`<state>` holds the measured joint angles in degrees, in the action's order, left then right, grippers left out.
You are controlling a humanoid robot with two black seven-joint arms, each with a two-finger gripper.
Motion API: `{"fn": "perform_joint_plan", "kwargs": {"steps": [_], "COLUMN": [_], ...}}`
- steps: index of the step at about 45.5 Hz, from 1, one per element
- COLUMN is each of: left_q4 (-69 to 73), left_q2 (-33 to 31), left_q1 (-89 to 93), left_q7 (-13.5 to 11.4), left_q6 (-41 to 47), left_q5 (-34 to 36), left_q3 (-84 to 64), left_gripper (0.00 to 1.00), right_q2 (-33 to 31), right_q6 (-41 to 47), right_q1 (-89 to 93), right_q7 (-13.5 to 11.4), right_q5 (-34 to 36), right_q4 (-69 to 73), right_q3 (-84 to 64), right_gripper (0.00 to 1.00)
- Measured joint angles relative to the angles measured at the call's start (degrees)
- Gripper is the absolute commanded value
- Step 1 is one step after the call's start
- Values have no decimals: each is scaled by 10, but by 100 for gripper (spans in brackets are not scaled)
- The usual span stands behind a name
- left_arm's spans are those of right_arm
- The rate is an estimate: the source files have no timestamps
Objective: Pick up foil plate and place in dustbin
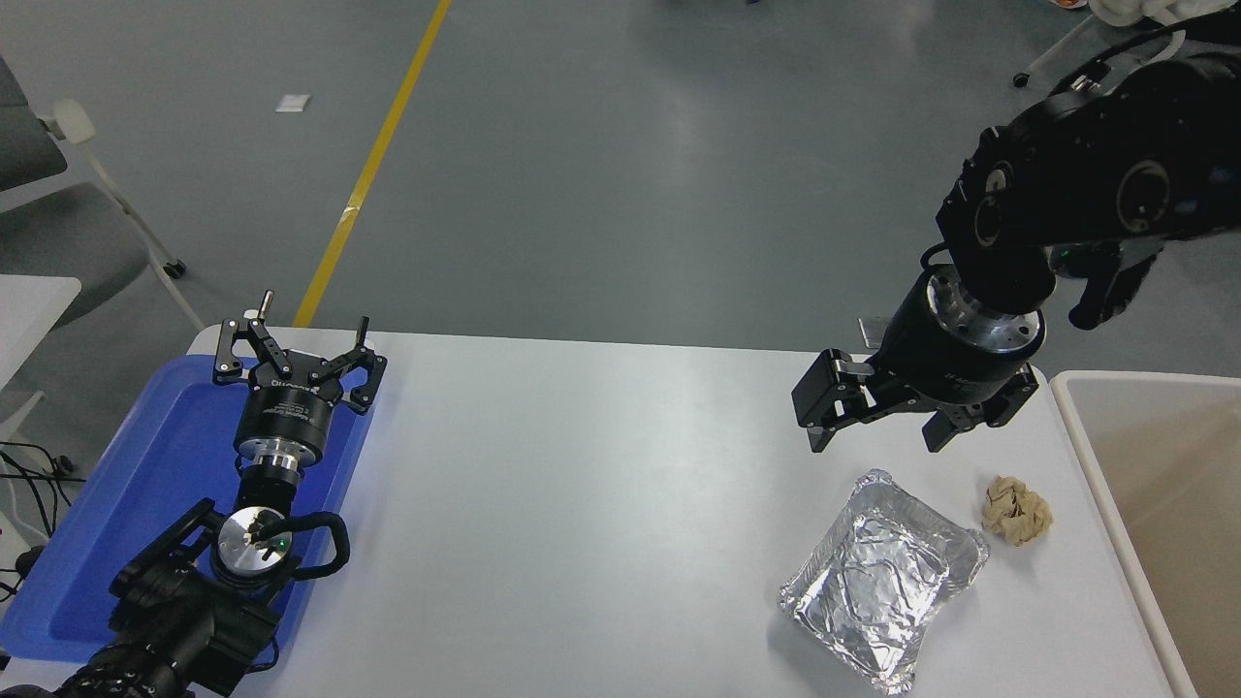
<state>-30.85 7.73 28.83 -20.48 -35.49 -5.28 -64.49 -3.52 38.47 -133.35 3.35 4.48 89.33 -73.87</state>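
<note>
Hovering my right gripper [877,436] above the surface [582,485], I have it just beyond the foil plate [884,579], on the plate's far side, with its fingers spread wide and nothing between them. The plate lies flat and empty on the surface, near the dustbin [1144,504], which stands just past the surface's right edge.

My main worry is the paper ball [1016,510]. It sits between the plate and the dustbin, just beside the plate's far right corner but apart from it. If I come down a little too far toward the bin, I judge one finger could catch the ball, or knock it off the surface.

Thin foil is the second risk. I expect the rim to buckle under a hard squeeze, and a shallow pinch on the rolled edge could slip, so the plate tilts or drops short of the bin. Its skewed angle also means my fingers may straddle a corner and not a straight side.

As for containers, what I can see of the dustbin's beige inside looks empty. My left gripper [291,354] sits parked over the blue tray [116,523], well away from the plate, fingers open and empty; whether anything lies in the tray under the arm I cannot tell.
</note>
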Motion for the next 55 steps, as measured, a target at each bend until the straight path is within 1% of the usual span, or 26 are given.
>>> {"fn": "perform_joint_plan", "kwargs": {"steps": [34, 45, 50, 55], "left_q4": [0, 0, 0, 0], "left_q2": [0, 0, 0, 0], "left_q1": [0, 0, 0, 0], "left_q7": [0, 0, 0, 0], "left_q6": [2, 2, 3, 3], "left_q5": [0, 0, 0, 0], "left_q3": [0, 0, 0, 0], "left_gripper": [100, 100, 100, 100], "right_q2": [0, -5, -20, -41], "right_q6": [-22, -53, -71, -100], "right_q1": [23, 53, 74, 101], "right_q7": [1, 1, 1, 0], "right_q5": [-4, -11, -27, -59], "right_q4": [0, 0, -2, -5], "right_q3": [3, 0, 0, 0], "right_gripper": [100, 100, 100, 100]}}
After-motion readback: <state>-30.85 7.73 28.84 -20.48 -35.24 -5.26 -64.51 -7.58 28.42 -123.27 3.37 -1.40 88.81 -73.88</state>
